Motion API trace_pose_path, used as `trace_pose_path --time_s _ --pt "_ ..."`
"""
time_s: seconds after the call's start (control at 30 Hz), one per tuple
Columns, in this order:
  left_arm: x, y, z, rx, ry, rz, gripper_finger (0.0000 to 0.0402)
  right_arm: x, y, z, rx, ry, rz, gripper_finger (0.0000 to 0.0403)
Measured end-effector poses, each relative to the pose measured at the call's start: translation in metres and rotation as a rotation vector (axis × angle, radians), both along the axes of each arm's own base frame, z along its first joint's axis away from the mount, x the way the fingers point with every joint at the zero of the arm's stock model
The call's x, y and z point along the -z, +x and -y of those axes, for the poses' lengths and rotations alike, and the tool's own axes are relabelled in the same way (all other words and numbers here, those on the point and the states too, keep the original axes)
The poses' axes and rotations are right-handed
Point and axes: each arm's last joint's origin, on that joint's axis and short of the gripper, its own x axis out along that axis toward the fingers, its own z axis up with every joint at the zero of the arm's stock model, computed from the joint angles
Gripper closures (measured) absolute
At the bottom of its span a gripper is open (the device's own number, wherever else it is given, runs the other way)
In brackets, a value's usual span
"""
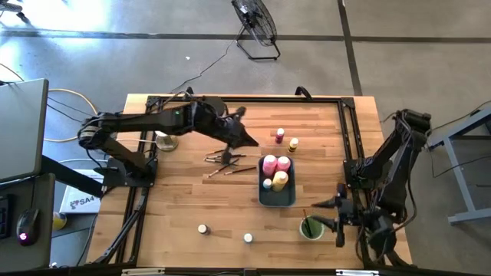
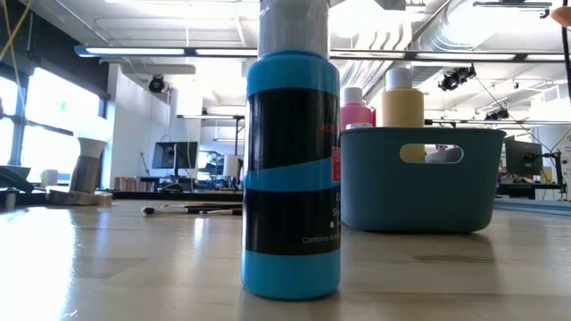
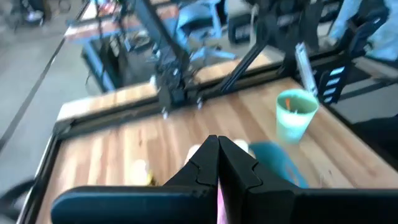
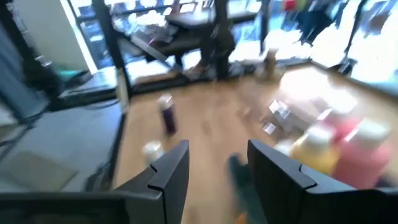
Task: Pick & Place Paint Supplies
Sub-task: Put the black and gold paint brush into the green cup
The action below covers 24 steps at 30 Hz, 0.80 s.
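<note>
Bottles fill the blue-grey tray [image 1: 277, 196] at centre right of your overhead frame: two pink bottles [image 1: 269, 164] at its upper end and a yellow bottle [image 1: 280, 180] just below them, all standing upright inside it. Your left gripper [image 1: 252, 142] hangs just up and left of that tray, its fingers [image 3: 208, 163] pressed together with nothing visibly between them; a sliver of pink shows beneath them in the left wrist view. Left of this gripper, the brown-handled paintbrushes [image 1: 228, 163] lie scattered flat on the wood, apart from the fingertips. Up and right of the gripper you have two small bottles outside the tray, one pink [image 1: 280, 136] and one yellow [image 1: 293, 143], standing close together.

Your right gripper [image 1: 335, 216] sits at the lower right of the overhead frame, just beside the round green cup [image 1: 311, 228], which has a brush standing in it. Its fingers [image 4: 168, 169] are spread apart and hold nothing. Two tiny pale-capped jars [image 1: 202, 228] stand near the bottom edge of the table, well apart from both grippers.

In the low view a blue bottle with a black label [image 2: 291, 169] stands upright close to the camera, with the tray behind it to the right.
</note>
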Motion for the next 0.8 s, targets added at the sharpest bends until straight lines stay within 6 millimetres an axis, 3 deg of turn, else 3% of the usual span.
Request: trace_pose_path --time_s 0.13,0.3,0.53,0.8 --pt "0.001 -0.016 0.002 -0.033 0.007 -0.042 0.0401 -0.008 0.004 0.011 0.055 -0.08 0.027 0.0254" --pt "0.016 -0.035 0.003 -0.066 -0.005 -0.047 0.0402 -0.012 0.017 0.023 0.085 -0.107 0.002 0.0258" --pt "0.038 -0.073 0.007 -0.114 -0.019 0.042 0.0401 -0.017 0.043 0.047 0.013 -0.029 -0.106 0.0259" --pt "0.07 -0.109 0.011 -0.177 -0.1 0.067 0.0402 -0.034 0.063 0.075 -0.084 -0.088 -0.098 0.0259"
